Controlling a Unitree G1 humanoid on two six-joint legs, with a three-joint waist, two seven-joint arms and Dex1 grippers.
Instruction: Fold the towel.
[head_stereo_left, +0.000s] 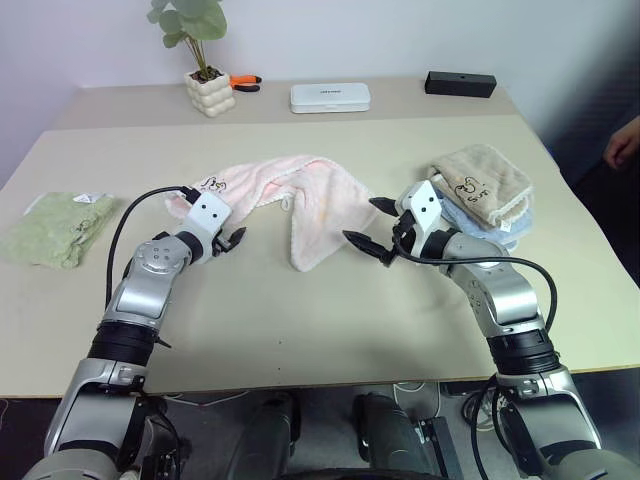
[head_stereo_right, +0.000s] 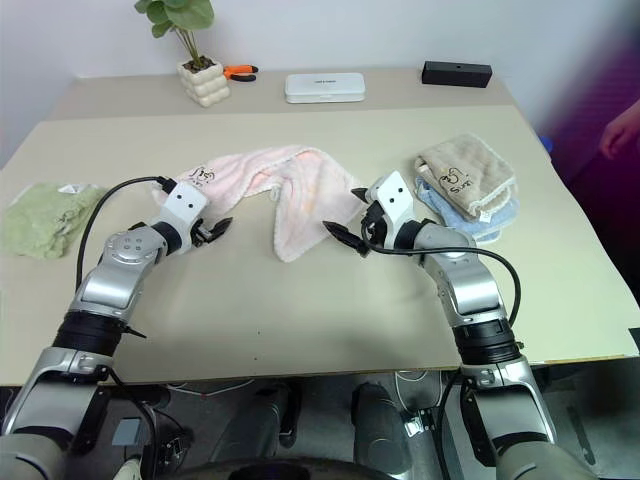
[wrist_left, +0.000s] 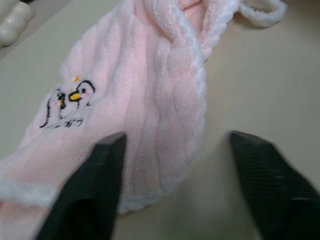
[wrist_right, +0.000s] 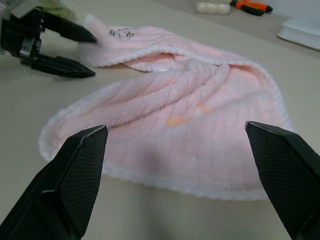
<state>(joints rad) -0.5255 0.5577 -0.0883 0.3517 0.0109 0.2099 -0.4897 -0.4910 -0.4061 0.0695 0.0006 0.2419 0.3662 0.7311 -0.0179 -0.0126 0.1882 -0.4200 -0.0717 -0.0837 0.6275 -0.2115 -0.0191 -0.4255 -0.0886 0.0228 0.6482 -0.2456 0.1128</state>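
— Towel (head_stereo_left: 300, 200), where is it lying?

— It is lying crumpled on the surface (head_stereo_left: 300, 310) in front of me, its penguin-motif end just ahead of my left hand (head_stereo_left: 234, 240).

— Is that hand grasping it?

— No; its fingers (wrist_left: 90, 195) are standing apart, straddling the towel's white edge. My right hand (head_stereo_left: 365, 232) is gaping wide, released, just beside the towel's other end.
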